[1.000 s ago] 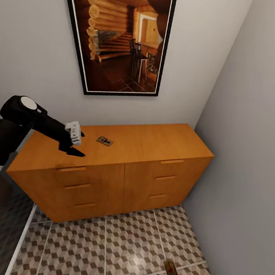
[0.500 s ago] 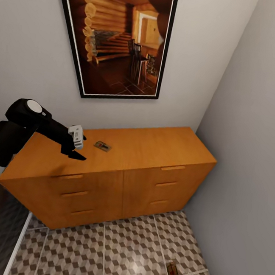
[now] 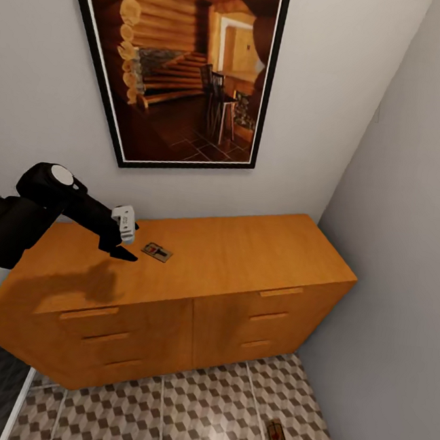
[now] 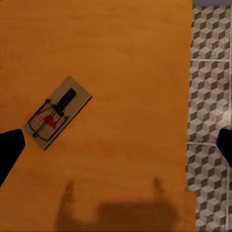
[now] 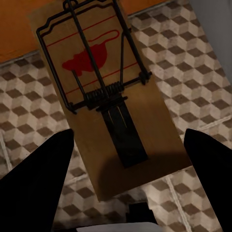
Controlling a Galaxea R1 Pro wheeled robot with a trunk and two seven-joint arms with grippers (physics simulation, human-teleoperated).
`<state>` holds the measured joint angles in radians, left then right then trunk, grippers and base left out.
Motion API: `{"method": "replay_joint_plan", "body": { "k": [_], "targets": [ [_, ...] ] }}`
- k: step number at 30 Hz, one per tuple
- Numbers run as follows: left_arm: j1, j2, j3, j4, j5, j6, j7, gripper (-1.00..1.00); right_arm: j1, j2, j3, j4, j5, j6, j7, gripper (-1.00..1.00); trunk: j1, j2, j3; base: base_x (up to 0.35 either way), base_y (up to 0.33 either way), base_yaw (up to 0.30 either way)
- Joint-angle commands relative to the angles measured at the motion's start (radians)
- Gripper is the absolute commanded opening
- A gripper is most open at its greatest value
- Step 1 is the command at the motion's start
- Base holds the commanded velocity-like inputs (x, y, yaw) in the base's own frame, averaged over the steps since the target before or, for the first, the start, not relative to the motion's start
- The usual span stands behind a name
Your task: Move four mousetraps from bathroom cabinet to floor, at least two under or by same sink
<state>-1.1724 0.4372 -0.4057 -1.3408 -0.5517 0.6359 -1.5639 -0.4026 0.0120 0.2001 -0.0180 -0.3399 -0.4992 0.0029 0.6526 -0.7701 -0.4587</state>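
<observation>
Pickup step: left gripper (image 3: 123, 242), fingers apart, hovers just beside the mousetrap (image 3: 156, 251) on the cabinet (image 3: 244, 250); next, centre and descend, while right gripper (image 5: 128, 145) grips another mousetrap (image 5: 104, 96).

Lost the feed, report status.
Left gripper open above cabinet, beside mousetrap. Right gripper carries second mousetrap over bathroom floor. Nothing obstructing.
</observation>
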Motion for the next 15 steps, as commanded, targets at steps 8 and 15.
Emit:
{"method": "replay_joint_plan", "body": {
  "k": [8,15],
  "targets": [
    [-0.001,0.001,-0.013,0.003,-0.007,0.010,-0.007,1.00,-0.001,0.002,0.008,0.001,-0.010,-0.004,0.000,-1.00,0.001,-0.001,-0.001,0.180,0.000,0.000],
    [-0.001,0.000,-0.017,0.004,-0.007,0.006,-0.007,1.00,-0.001,0.002,0.008,0.001,-0.010,-0.004,0.000,-1.00,0.001,-0.001,-0.001,0.040,0.000,0.000]
  ]
}}
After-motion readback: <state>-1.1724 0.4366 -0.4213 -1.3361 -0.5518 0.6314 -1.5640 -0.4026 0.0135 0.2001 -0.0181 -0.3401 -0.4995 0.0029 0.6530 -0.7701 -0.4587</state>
